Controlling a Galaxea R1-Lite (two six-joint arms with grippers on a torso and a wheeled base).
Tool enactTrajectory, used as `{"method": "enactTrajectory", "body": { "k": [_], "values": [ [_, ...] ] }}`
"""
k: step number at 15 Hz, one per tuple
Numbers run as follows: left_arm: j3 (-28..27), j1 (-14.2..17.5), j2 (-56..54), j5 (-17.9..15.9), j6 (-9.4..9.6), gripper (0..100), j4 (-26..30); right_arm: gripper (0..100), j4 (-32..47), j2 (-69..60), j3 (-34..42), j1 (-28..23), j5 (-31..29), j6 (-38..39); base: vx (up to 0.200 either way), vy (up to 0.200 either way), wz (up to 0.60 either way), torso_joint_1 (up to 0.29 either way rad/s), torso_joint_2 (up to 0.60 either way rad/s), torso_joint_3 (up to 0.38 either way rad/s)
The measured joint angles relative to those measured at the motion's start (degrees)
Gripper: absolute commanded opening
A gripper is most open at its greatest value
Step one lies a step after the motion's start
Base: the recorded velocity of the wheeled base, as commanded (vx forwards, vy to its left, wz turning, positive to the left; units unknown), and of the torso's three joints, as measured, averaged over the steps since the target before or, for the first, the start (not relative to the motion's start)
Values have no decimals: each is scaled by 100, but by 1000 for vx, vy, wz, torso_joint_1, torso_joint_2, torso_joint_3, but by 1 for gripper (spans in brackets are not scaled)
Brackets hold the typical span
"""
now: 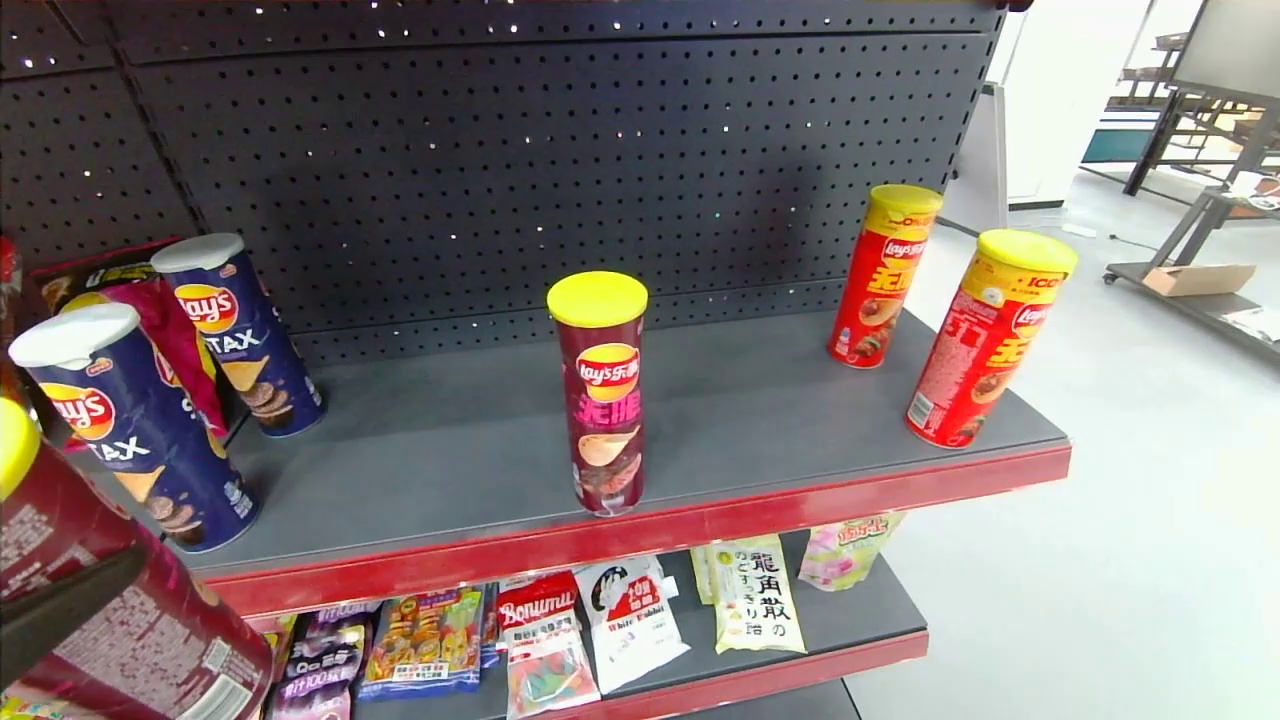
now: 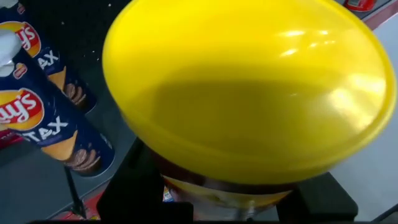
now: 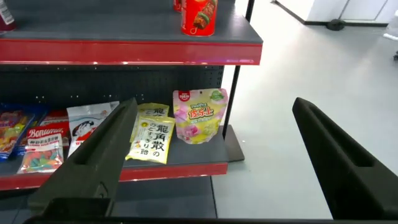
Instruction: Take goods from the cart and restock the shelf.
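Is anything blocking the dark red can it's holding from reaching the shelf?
Nothing visible does. The held can is at the front-left, and bare shelf lies open between the blue cans and the standing maroon can.

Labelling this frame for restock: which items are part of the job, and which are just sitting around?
Job: held maroon can in left gripper; top shelf; matching maroon can at its front edge.
Lying about: rear red can; front red can; rear blue can; front blue can; snack bags on lower shelf.
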Motion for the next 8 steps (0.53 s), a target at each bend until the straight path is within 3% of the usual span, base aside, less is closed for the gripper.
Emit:
{"method": "enactTrajectory", "body": {
  "k": [6,7,8],
  "values": [
    [-377,-93,1614,-321,-29,0,-1687,100,-33,-2,11,-7,-485,112,0,0,0,0,0,0],
    [-449,-165,1909,-354,-117,0,-1953,100,-30,-2,11,-5,-483,108,0,0,0,0,0,0],
    [-523,-291,2194,-373,-323,0,-2177,100,6,2,9,-5,-382,117,0,0,0,0,0,0]
  ]
}}
